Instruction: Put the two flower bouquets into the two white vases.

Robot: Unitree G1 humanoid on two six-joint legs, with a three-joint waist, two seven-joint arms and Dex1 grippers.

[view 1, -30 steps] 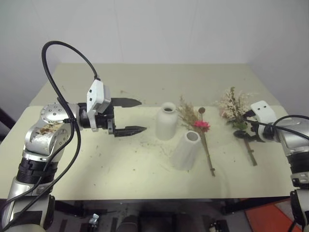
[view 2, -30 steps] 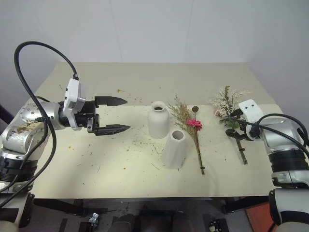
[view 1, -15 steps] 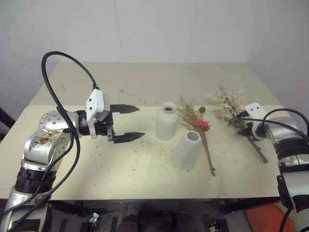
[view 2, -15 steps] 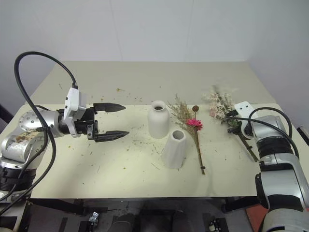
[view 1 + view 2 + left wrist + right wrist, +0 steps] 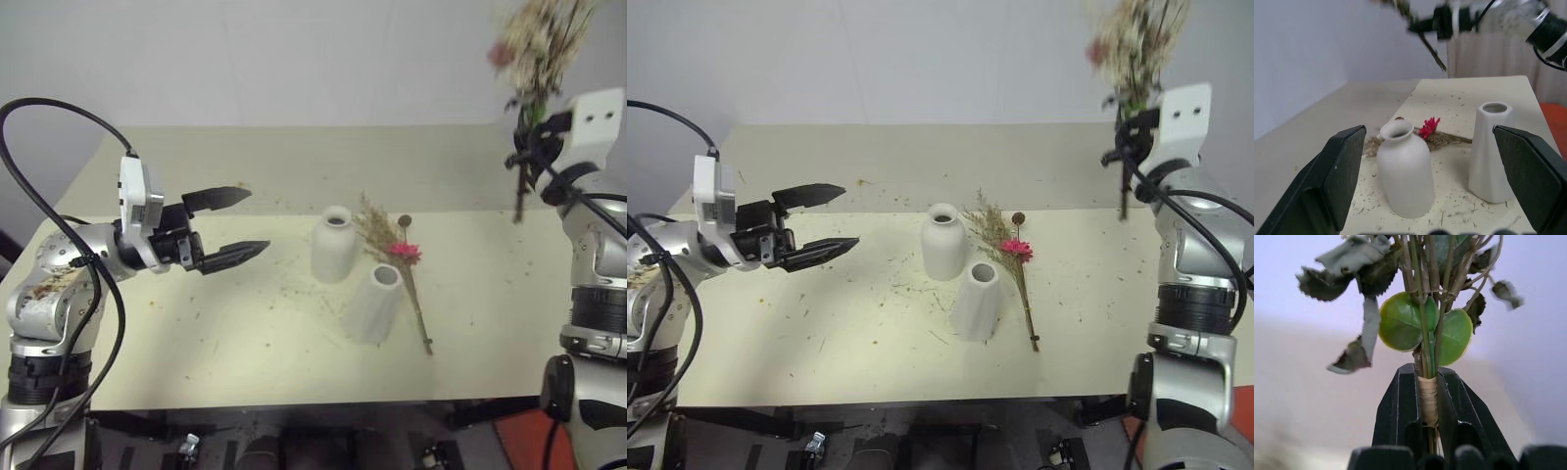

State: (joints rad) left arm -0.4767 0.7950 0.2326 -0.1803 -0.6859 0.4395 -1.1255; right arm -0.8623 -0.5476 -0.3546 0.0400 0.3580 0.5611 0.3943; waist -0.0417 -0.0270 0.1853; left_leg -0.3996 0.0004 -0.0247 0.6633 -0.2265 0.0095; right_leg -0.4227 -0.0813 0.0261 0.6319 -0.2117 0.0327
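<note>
My right gripper [image 5: 530,149] is raised high at the right, shut on the bound stems of the pale pink rose bouquet [image 5: 536,44], which stands upright above it. The right wrist view shows the two black fingers [image 5: 1396,406] clamped on the wrapped stems [image 5: 1428,399] under green leaves. The dried grass bouquet with a magenta flower [image 5: 406,253] lies on the table right of the vases. The bottle-shaped white vase [image 5: 333,245] and the cylinder vase [image 5: 375,304] stand mid-table. My left gripper [image 5: 253,219] is open and empty, level, left of the bottle vase and pointing at it.
Plant crumbs are scattered over the pale table [image 5: 245,333]. A black cable [image 5: 59,108] loops over my left arm. A white wall stands behind the table's far edge. The hanging stem ends [image 5: 519,201] of the held bouquet are well above the tabletop.
The right gripper lifted the rose bouquet off the table, high up, and turned it upright. The left gripper drew a little to the left, still open.
</note>
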